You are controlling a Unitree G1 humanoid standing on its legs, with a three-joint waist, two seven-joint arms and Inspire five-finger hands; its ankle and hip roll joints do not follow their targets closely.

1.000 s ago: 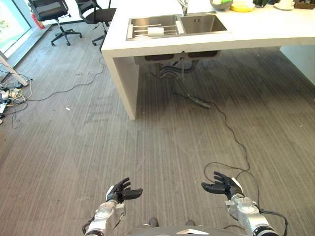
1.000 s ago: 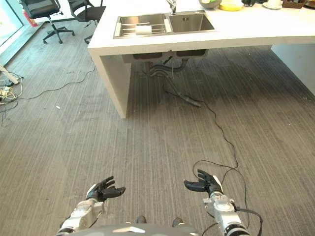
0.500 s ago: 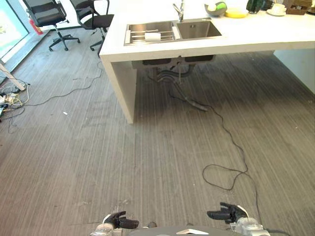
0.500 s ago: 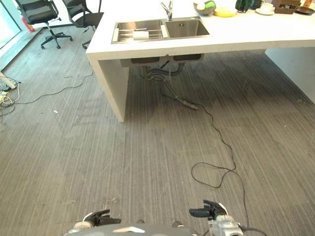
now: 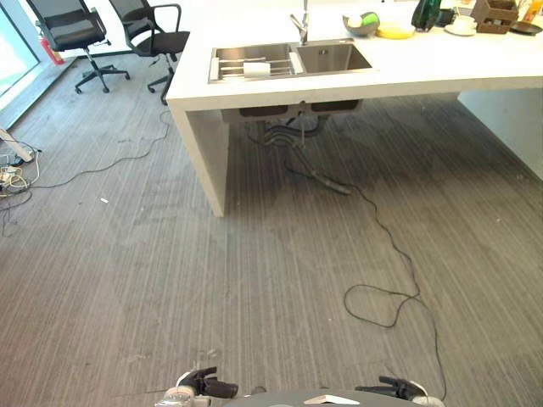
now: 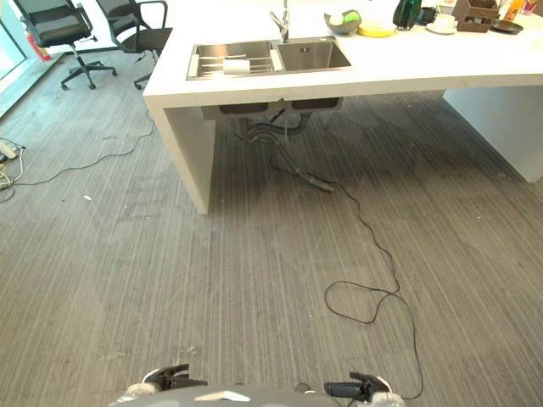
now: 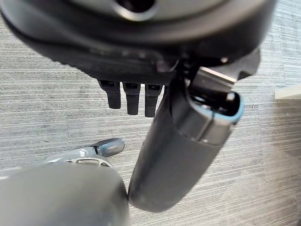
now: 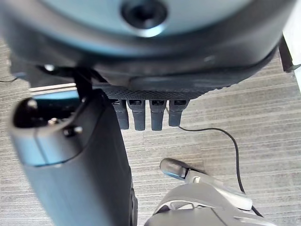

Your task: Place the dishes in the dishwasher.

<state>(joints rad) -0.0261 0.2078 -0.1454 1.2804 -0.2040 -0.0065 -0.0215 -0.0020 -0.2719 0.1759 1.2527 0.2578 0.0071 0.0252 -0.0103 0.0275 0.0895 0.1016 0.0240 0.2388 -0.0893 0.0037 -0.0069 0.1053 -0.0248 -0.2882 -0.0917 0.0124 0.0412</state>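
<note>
**Both hands low and empty, dishes far off on the counter**

My left hand (image 5: 204, 387) sits at the bottom edge of the head view, low over the grey striped floor (image 5: 254, 280). From my left wrist view its fingers (image 7: 132, 98) hang straight and loose, the thumb standing apart from them, with nothing between. My right hand (image 5: 397, 389) is at the same low edge on the other side; its fingers (image 8: 149, 115) are likewise straight in a row, thumb apart, holding nothing.

The dishes are well away from me, up on the white counter (image 5: 441, 64). A grey bowl (image 5: 361, 23) with something green and white in it stands just beside a yellow plate (image 5: 395, 31), both behind the double sink (image 5: 288, 59). A white cup on a saucer (image 5: 462, 24) sits further along, near a dark green bottle (image 5: 426, 13) and a brown box (image 5: 495, 12). In the sink's left basin a white item (image 5: 256, 68) lies on a wire rack.

Two black office chairs (image 5: 72, 32) stand beyond the counter's end. I can read no writing or labels at this range.
</note>
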